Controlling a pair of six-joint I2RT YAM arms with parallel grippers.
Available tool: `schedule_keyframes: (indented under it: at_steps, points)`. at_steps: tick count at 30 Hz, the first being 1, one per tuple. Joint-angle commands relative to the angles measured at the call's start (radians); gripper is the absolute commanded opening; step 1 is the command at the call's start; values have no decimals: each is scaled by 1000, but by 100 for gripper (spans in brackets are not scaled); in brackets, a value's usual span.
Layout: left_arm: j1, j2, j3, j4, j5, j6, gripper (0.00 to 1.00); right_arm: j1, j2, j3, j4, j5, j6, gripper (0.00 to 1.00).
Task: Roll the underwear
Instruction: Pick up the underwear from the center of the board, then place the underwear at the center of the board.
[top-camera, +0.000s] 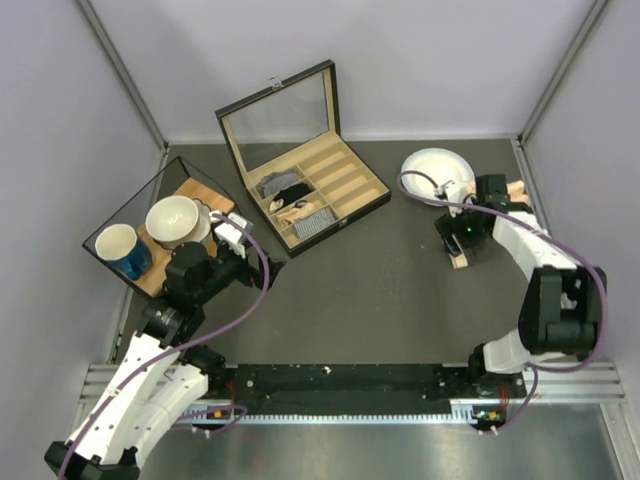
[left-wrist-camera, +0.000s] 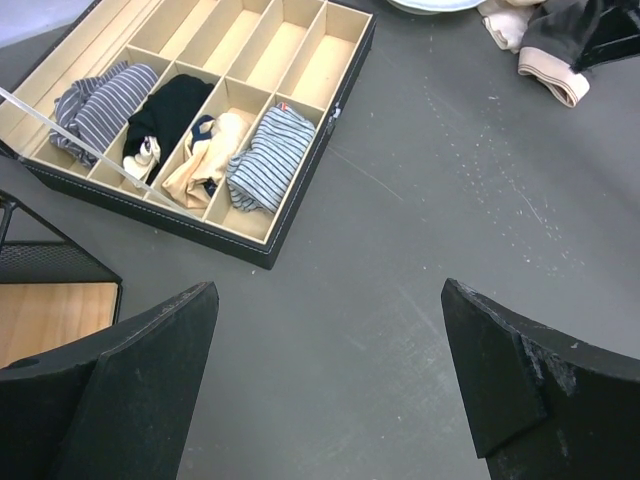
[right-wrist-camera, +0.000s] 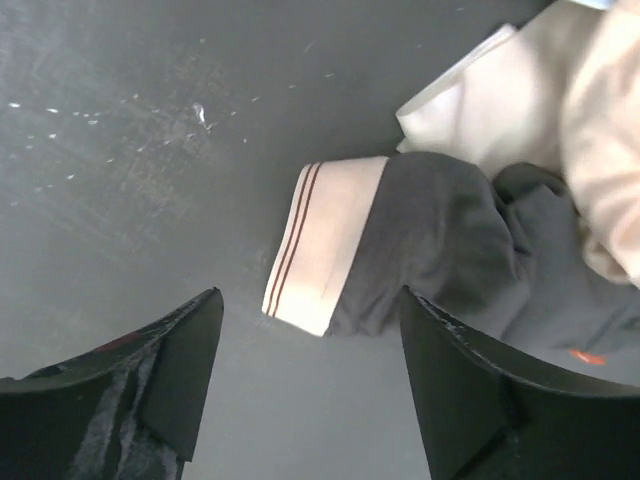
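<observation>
Underwear (right-wrist-camera: 440, 235) is lying bunched up on the desk (top-camera: 380, 290) over on the right, touching a pale cloth (right-wrist-camera: 560, 90), waistband sticking out. Right end effector (right-wrist-camera: 310, 385) is hovering just over it, fingers spread wide, gripping nothing. Left end effector (left-wrist-camera: 330, 385) is spread apart too, well away, near the box (left-wrist-camera: 250, 250).

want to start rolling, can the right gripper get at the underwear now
Probably yes: the right gripper is open right above the underwear, nothing between them; a pale cloth crowds its far side.
</observation>
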Motion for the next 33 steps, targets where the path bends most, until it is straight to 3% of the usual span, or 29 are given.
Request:
schedule_keyframes:
  at_steps: [1, 7, 8, 11, 14, 18, 22, 24, 29, 33]
  points:
    - [5, 2, 12, 15, 13, -8, 99, 58, 139, 82, 18, 115, 6, 68]
    - [5, 1, 11, 10, -9, -5, 99, 70, 282, 120, 55, 185, 32, 44]
    - [5, -1, 11, 10, -10, -3, 99, 78, 279, 117, 55, 188, 32, 31]
    - [5, 5, 11, 7, -18, -1, 99, 81, 208, 98, 47, 165, 38, 10]
    - [5, 11, 11, 7, -16, -1, 99, 83, 93, 107, -13, 129, 30, 0]
    - [5, 13, 12, 5, -20, -1, 99, 83, -55, 174, -154, -8, 10, 0]
    - [5, 5, 15, 2, -30, 0, 99, 122, -142, 301, -371, -383, -75, 0]
    - [5, 2, 15, -1, -41, 3, 99, 170, -179, 340, -489, -490, -126, 0]
    - [5, -4, 15, -1, -52, 6, 99, 265, -230, 462, -527, -748, -114, 0]
    - [5, -7, 14, 1, -40, 9, 99, 265, -204, 480, -478, -773, -48, 0]
